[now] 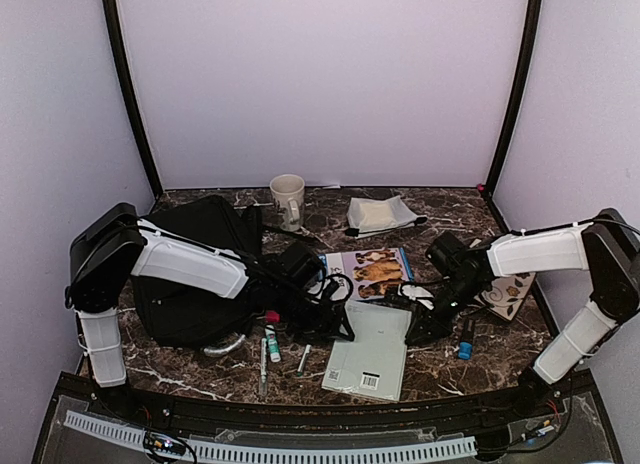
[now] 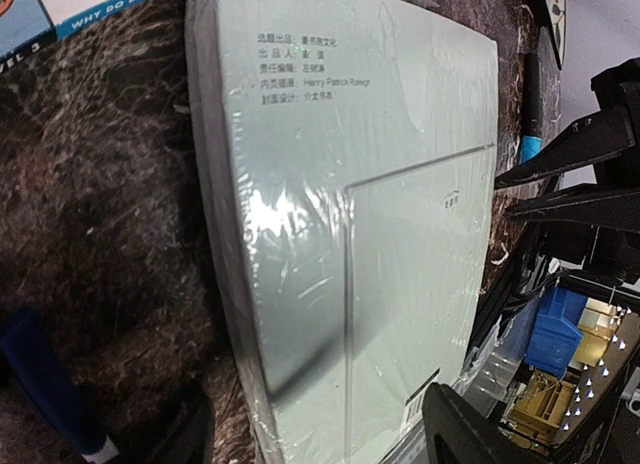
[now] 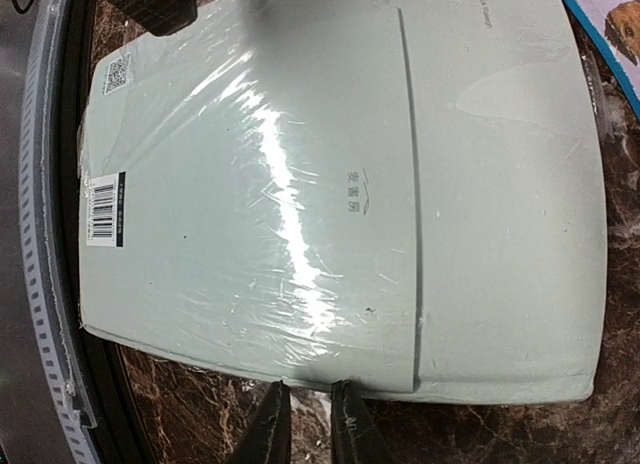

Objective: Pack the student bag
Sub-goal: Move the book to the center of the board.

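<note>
Left gripper [image 1: 337, 316] released, spread over pale green shrink-wrapped book [image 1: 368, 350] left edge; right gripper [image 3: 310, 409] narrowed at book's right edge, grasp unclear

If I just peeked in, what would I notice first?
Probably the pale green book in shiny plastic wrap. It lies in the middle near the table's front edge, with the left gripper and the right gripper at its two sides. Next comes the big black student bag, slumped on the left and partly under the left arm.
</note>
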Available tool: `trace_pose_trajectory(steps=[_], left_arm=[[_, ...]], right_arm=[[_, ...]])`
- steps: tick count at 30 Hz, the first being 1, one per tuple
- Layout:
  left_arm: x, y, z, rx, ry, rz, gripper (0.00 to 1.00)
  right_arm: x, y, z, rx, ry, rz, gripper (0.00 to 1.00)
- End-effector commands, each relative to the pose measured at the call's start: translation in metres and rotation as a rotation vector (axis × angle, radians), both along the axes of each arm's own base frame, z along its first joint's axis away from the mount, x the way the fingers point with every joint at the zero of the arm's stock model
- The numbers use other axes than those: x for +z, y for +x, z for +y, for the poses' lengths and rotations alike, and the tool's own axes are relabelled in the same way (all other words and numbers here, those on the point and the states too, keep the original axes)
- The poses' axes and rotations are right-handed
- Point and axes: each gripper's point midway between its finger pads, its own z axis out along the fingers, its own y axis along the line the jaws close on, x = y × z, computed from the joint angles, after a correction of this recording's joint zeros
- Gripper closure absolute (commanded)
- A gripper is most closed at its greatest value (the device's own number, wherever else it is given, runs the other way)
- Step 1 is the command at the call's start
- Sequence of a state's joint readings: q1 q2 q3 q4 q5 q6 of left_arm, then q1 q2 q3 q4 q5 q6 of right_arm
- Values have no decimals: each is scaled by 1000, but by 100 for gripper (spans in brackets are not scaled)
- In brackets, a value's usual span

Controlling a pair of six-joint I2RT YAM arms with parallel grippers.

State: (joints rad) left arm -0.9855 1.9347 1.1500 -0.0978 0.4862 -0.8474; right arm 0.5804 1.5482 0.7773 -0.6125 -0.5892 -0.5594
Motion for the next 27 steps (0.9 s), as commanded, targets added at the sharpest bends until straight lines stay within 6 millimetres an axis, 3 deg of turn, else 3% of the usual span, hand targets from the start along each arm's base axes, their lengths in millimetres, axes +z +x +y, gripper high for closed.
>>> trace_pose_trajectory(steps=[1, 6, 9, 14, 18, 27], left_arm=[[-16, -15, 10, 4, 48, 83, 26], [-11, -18, -5, -8, -33, 127, 26], [1, -10, -16, -23, -56, 59, 29], [32, 0, -40, -101, -94, -87, 30], [44, 10, -50, -84, -123, -128, 31], [96, 35, -75, -79, -209, -265, 33]], right_arm=[[-9, 11, -1, -31, -44, -46, 85], [-19, 16, -3, -52, -85, -36, 85], [-22, 16, -2, -58, -93, -27, 85], [-19, 32, -1, -103, -96, -92, 85], [-19, 32, 1, -110, -100, -69, 83], [-17, 51, -3, -171, -129, -134, 83]])
